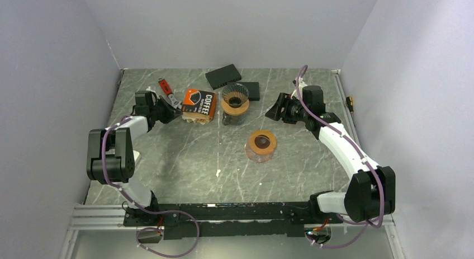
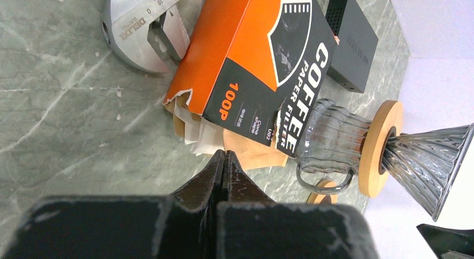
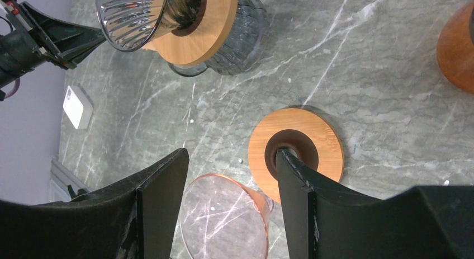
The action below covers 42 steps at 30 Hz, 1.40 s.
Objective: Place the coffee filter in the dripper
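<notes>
An orange and black coffee filter box (image 1: pixel 199 105) lies on the table with brown paper filters (image 2: pixel 254 154) sticking out of its torn end. My left gripper (image 2: pixel 225 154) is shut, its tips together and empty, just short of the coffee filters. A dark glass dripper (image 1: pixel 235 94) with a wooden collar stands on a glass server (image 2: pixel 330 139) just right of the box. A second, pinkish clear dripper (image 3: pixel 223 214) with a wooden collar (image 3: pixel 321 141) sits mid-table. My right gripper (image 3: pixel 232 158) hangs open above it, touching nothing.
A red-handled adjustable wrench lies left of the box. Two black boxes (image 1: pixel 223 76) (image 1: pixel 250 90) sit behind the server. Grey walls close in the table on three sides.
</notes>
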Motion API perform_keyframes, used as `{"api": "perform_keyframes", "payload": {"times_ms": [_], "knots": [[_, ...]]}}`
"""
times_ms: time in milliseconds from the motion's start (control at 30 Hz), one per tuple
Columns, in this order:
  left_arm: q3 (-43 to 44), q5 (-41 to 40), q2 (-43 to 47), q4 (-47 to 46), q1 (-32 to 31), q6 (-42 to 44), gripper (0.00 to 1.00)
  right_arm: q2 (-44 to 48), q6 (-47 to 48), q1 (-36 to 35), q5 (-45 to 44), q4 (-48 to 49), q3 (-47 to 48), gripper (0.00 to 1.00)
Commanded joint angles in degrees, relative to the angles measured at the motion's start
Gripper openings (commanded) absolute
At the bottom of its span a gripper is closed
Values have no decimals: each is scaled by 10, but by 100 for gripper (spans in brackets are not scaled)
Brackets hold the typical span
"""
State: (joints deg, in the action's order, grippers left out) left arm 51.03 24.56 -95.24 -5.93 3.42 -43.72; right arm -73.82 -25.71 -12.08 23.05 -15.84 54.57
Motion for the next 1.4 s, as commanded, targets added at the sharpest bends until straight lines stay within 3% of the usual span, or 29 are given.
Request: {"api": "perform_keyframes", "payload": {"times_ms": [0,433,500,600,700,933,1367], "knots": [[-4,-2,33,13,-5,17,0,10,-2,2,8,27,-1,63],[-57,-18,106,50,-6,33,0,12,-7,2,12,31,2,63],[-52,-14,93,48,-6,36,10,11,-5,2,11,30,2,63],[-43,4,61,24,-6,27,34,12,-4,2,10,29,0,63],[-30,25,23,-9,-7,12,42,12,-3,2,9,28,1,63],[-3,40,-36,-49,-14,-15,38,11,3,2,2,20,8,63],[1,37,-41,-71,-25,-32,38,5,3,2,5,23,9,63]]}}
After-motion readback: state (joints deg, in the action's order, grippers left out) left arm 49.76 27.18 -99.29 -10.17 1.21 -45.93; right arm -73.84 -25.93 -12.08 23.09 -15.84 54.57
